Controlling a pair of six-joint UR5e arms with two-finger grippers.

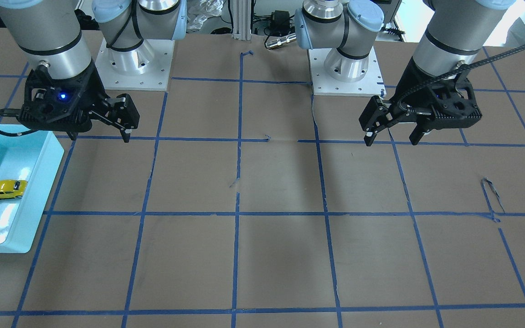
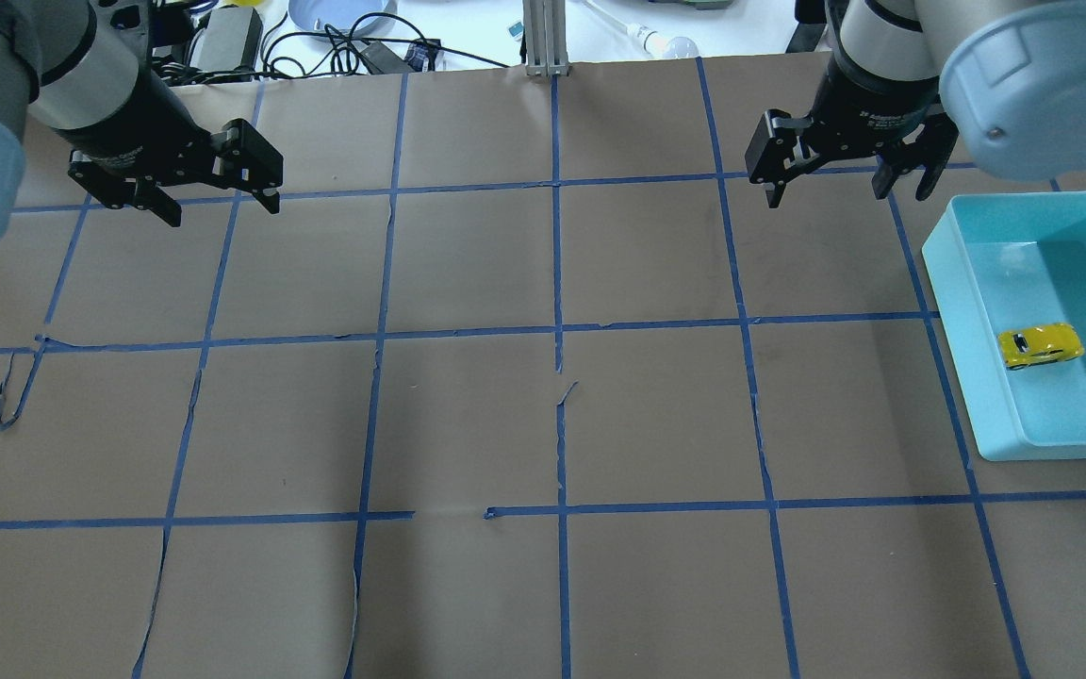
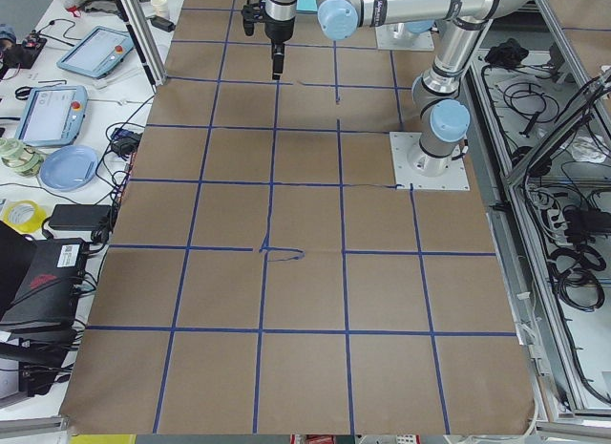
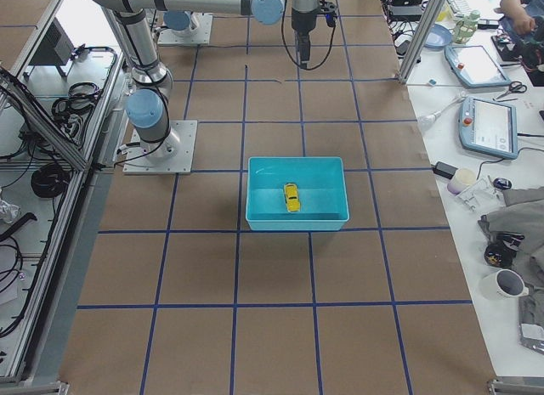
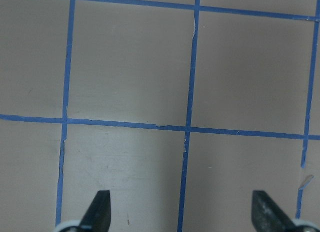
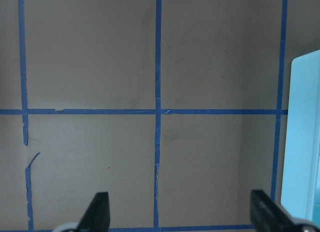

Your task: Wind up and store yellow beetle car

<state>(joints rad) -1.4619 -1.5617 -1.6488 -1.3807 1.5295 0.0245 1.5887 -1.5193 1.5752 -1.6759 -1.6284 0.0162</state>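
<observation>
The yellow beetle car (image 2: 1039, 345) lies on its wheels inside a light blue bin (image 2: 975, 368) at the table's right side. It also shows in the front view (image 1: 6, 189) and the right side view (image 4: 291, 197). My right gripper (image 2: 845, 193) is open and empty. It hangs above the table just behind and left of the bin, which shows at the right edge of its wrist view (image 6: 305, 142). My left gripper (image 2: 221, 209) is open and empty above bare table at the far left. Its wrist view shows only paper and tape between its fingertips (image 5: 100, 204).
The table is brown paper with a blue tape grid. A loose curl of tape (image 2: 10, 396) lies at the left. The two arm bases (image 1: 132, 64) (image 1: 347, 68) stand at the robot's side. Cables and a blue plate (image 2: 340, 14) lie beyond the far edge.
</observation>
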